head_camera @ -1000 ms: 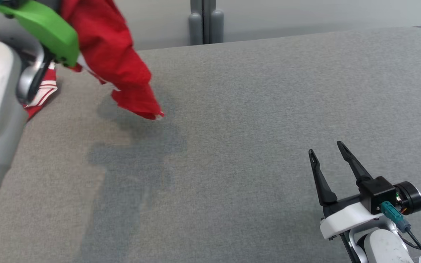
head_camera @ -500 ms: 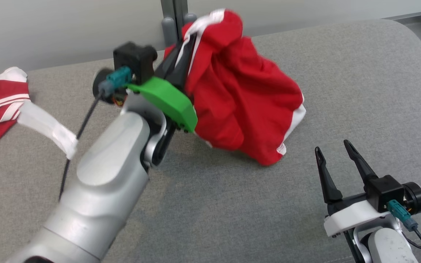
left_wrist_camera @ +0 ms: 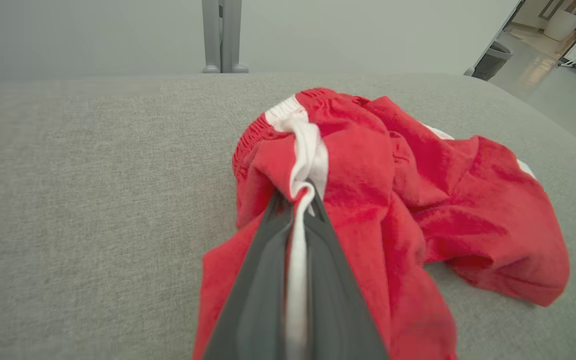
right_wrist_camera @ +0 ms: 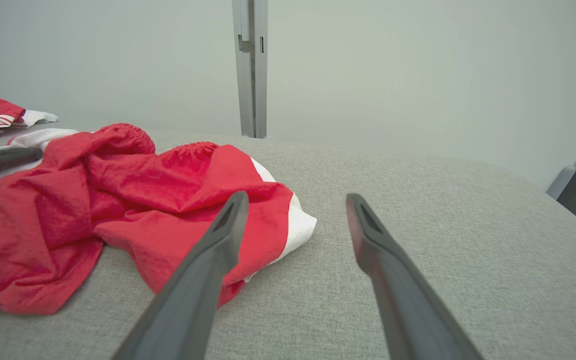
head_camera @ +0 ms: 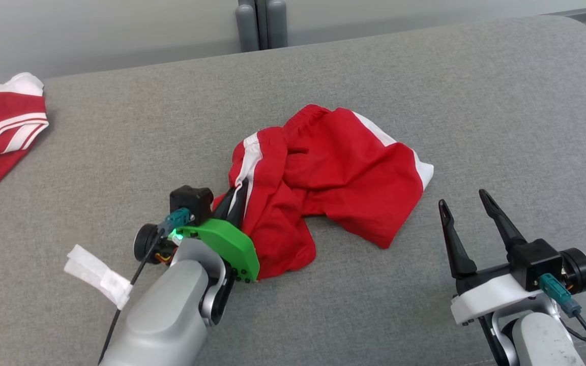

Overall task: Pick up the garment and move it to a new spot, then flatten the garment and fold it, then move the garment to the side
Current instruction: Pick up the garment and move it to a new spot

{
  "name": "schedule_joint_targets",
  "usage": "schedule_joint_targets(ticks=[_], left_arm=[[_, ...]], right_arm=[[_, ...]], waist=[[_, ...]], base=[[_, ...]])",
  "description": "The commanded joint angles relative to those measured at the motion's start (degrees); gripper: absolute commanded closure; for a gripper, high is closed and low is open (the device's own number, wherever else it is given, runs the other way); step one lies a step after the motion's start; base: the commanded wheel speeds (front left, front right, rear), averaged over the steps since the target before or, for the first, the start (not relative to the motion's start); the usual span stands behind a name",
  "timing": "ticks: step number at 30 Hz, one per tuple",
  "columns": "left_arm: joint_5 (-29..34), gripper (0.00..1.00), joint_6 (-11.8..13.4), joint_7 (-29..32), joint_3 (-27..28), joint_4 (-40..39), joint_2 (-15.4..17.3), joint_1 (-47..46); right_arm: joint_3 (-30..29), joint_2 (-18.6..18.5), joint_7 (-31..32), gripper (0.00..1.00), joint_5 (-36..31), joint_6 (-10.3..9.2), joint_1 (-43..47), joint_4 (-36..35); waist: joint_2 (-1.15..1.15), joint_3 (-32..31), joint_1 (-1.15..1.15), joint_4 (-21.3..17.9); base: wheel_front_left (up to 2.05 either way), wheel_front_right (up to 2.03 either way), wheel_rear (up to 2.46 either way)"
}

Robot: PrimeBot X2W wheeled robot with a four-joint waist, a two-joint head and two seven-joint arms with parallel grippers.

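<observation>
red shorts lie crumpled mid-surface on grey padding, white stripe clamped in the left gripper, right gripper spread empty; a one-sided pull may bunch them further.

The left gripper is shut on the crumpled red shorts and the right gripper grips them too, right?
No. The right gripper is open, holding nothing, as the right wrist view shows; the left gripper is indeed shut on the red shorts.

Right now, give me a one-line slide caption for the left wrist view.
Left end effector shut on a bunched fold of the crumpled red shorts, which lie on the grey cushion.
</observation>
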Motion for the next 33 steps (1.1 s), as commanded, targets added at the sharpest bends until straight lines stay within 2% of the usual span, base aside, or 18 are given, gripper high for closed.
schedule_joint_targets(ticks=[1, 2, 3, 18, 33], left_arm=[[1.24, 0.54, -0.04, -0.25, 0.86, -0.28, 0.06, 1.10], [1.80, 0.33, 0.01, -0.26, 1.29, -0.58, -0.01, 1.66], [2.56, 0.00, -0.05, -0.23, 1.81, -1.04, -0.10, 2.52], [15.11, 0.00, -2.36, -0.21, 13.00, -12.70, 1.57, 12.35], [19.73, 0.00, -3.47, -0.21, 28.25, -24.77, -0.47, 31.47]], right_arm=[[-0.04, -0.19, -0.04, 0.00, -0.27, -0.08, -0.54, 0.26], [-0.08, -0.19, -0.04, 0.00, -0.36, -0.08, -0.58, 0.28], [-0.11, -0.20, -0.04, 0.00, -0.41, -0.08, -0.59, 0.35], [0.90, -0.19, -0.05, 0.00, -0.21, -0.08, 0.99, 1.33], [0.61, -0.19, -0.05, 0.00, 1.26, -0.08, 6.07, 1.33]], waist=[[0.00, 0.14, 0.00, 0.38], [0.00, 0.12, 0.00, 0.51], [0.00, 0.06, 0.00, 0.67], [0.00, -6.01, 0.00, 1.96], [0.00, -11.77, 0.00, 4.43]], base=[[0.00, 0.00, 0.00], [0.00, 0.00, 0.00], [0.00, 0.00, 0.00], [0.00, 0.00, 0.00], [0.00, 0.00, 0.00]])
